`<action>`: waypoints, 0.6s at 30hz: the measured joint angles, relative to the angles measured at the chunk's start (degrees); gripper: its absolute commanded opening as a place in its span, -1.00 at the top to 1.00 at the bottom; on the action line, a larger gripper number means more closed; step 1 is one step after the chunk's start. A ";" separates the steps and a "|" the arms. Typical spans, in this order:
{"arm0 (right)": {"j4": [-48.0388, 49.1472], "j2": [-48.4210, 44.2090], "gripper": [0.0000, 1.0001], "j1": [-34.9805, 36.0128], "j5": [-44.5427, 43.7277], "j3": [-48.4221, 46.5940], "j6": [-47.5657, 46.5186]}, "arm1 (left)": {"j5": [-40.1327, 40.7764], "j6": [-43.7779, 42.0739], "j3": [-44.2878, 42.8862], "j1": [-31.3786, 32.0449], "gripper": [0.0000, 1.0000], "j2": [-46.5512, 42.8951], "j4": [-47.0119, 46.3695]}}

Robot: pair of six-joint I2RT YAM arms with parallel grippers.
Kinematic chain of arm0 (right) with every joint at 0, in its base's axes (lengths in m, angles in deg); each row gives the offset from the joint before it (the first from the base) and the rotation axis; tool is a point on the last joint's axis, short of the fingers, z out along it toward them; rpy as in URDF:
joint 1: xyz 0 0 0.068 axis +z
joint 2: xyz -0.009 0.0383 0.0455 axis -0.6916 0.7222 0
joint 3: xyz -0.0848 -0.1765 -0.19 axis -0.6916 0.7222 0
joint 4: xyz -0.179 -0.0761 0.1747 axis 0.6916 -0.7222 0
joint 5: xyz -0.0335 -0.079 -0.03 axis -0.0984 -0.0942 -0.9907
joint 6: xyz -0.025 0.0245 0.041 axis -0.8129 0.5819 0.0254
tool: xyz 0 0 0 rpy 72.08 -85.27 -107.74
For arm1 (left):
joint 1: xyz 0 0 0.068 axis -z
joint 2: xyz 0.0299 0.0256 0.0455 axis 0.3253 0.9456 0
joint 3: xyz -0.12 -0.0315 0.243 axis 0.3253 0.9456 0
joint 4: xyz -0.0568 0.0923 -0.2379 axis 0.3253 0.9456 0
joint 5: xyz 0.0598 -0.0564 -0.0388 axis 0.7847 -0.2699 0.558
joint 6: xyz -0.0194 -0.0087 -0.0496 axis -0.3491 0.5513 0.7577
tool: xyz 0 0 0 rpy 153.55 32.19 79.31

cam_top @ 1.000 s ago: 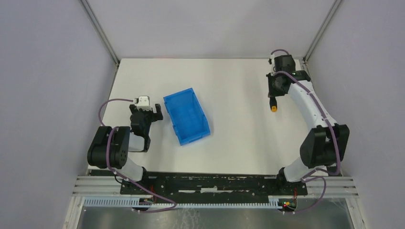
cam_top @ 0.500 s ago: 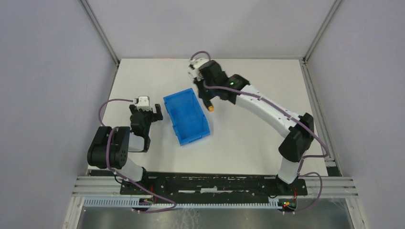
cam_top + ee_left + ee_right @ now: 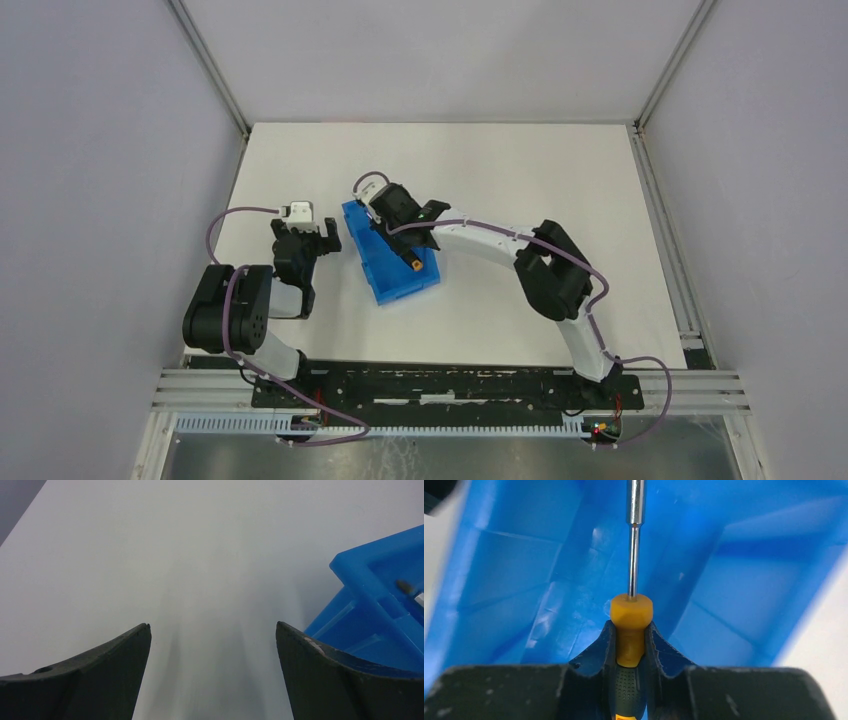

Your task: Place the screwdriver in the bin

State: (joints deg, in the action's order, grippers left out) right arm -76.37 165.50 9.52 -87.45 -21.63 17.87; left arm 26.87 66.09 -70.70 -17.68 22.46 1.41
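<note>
right gripper [image 3: 630,640] gripping screwdriver [image 3: 631,611] by handle, hanging over bin [image 3: 499,565] interior, shaft pointing into it. left gripper [image 3: 212,626] sitting wide open, empty, left of bin. releasing best done low, centred, avoiding bounce off sloped walls.

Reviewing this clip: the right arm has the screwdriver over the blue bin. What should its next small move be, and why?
Probably open the right gripper and let the screwdriver drop. In the wrist view the gripper is clamped on the handle, and blue walls of the bin show on both sides of the shaft. The screwdriver should therefore land inside. Lowering slightly first might soften the fall.
</note>
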 measured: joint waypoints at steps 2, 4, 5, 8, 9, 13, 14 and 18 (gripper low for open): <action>-0.11 3.15 0.89 0.46 -0.59 0.00 0.26 | 0.00 0.00 0.00 -0.02 -1.00 0.00 0.00; -1.03 4.83 0.53 0.94 -3.02 -0.26 0.15 | 0.00 0.00 0.00 0.00 -1.00 0.00 0.02; -0.83 4.87 0.33 1.09 -2.51 -0.26 0.68 | 0.00 0.00 0.00 0.00 -1.00 0.00 0.02; -0.68 5.25 0.02 1.57 -2.67 -0.22 1.90 | -0.02 0.00 0.00 0.00 -1.00 0.00 0.00; -0.72 5.29 -0.06 1.70 -2.67 -0.22 2.08 | 0.00 0.00 0.00 0.00 -1.00 0.00 0.00; -1.09 5.27 -0.16 1.86 -2.89 -0.98 2.73 | 0.00 0.00 0.00 0.00 -1.00 0.00 0.00; -1.18 5.16 -0.17 1.86 -3.06 -1.55 2.91 | 0.00 0.00 0.00 0.00 -1.00 0.00 0.02; -1.53 1.03 -0.50 2.12 -3.98 -2.19 2.99 | 0.00 0.00 0.00 0.00 -1.00 0.00 0.00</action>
State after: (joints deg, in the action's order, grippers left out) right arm -77.90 166.53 11.64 -91.42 -23.82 20.86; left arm 26.87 66.09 -70.70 -17.68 22.46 1.41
